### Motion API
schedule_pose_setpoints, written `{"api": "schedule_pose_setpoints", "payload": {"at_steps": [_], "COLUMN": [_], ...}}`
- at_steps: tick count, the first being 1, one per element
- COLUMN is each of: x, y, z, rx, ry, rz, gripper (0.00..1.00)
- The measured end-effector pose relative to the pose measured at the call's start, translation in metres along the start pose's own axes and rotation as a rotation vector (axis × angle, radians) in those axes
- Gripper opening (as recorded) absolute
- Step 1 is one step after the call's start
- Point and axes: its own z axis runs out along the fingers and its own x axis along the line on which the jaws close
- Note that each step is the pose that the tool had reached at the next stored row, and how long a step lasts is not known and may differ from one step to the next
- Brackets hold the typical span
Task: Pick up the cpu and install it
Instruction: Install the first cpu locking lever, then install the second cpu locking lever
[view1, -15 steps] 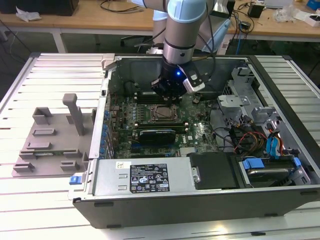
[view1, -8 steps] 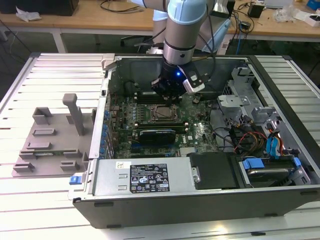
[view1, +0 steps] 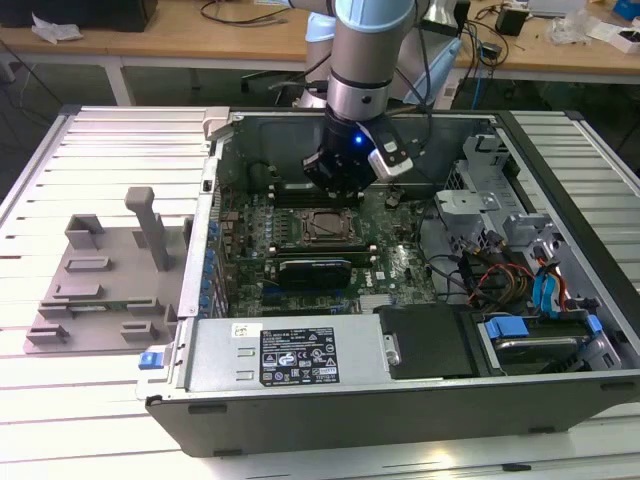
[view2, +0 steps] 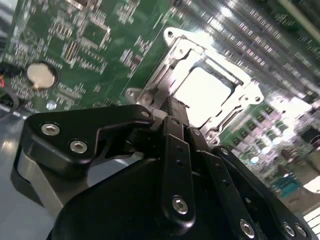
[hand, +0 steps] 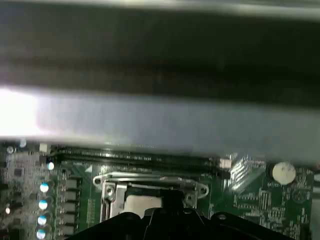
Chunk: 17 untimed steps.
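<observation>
The gripper (view1: 338, 172) hangs inside the open computer case (view1: 560, 200), just above the socket (view1: 322, 228). In the second wrist view the cpu (view2: 205, 95) lies flat in the socket frame, straight beyond the fingers (view2: 172, 112), which look pressed together and hold nothing. The exterior view adds the grey tray (view1: 95, 285) on the desk (view1: 60, 400).

Open PC case (view1: 300, 385) lies on a slatted white table (view1: 110, 145). Arm (view1: 370, 50) reaches down into it; gripper (view1: 335, 178) hangs just above the motherboard's CPU socket (view1: 322, 228). Grey plastic tray (view1: 100, 275) sits outside the case, at exterior view's left.
</observation>
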Motion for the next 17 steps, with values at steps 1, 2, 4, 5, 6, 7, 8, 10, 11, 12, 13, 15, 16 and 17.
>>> {"api": "schedule_pose_setpoints", "payload": {"at_steps": [1,2,4,5,6,7,8,10,11,12,13,15,16,17], "x": [0.0011,0.0015,0.0020,0.0022,0.0023,0.0024,0.0026,0.0027,0.0027,0.0027,0.0027,0.0027,0.0027,0.0027], "y": [-0.0123,-0.0134,-0.0135,-0.0136,-0.0137,-0.0137,-0.0138,-0.0138,-0.0138,-0.0138,-0.0138,-0.0138,-0.0138,-0.0138], "z": [-0.0004,-0.0094,-0.0299,-0.0340,-0.0399,-0.0439,-0.0511,-0.0535,-0.0536,-0.0536,-0.0536,-0.0537,-0.0537,-0.0538], "rx": [0.0110,0.0111,0.0112,0.0113,0.0114,0.0114,0.0115,0.0112,0.0114,0.0113,0.0113,0.0114,0.0114,0.0113], "ry": [0.0003,-0.0003,-0.0008,-0.0008,-0.0008,-0.0008,-0.0007,-0.0009,-0.0008,-0.0008,-0.0009,-0.0008,-0.0008,-0.0008], "rz": [0.000,0.000,0.000,0.000,0.000,0.000,0.000,0.000,0.000,0.000,0.000,0.000,0.000,0.000], "gripper": [0.11,0.11,0.11,0.11,0.11,0.11,0.11,0.11,0.11,0.11,0.11,0.11,0.11,0.11]}}
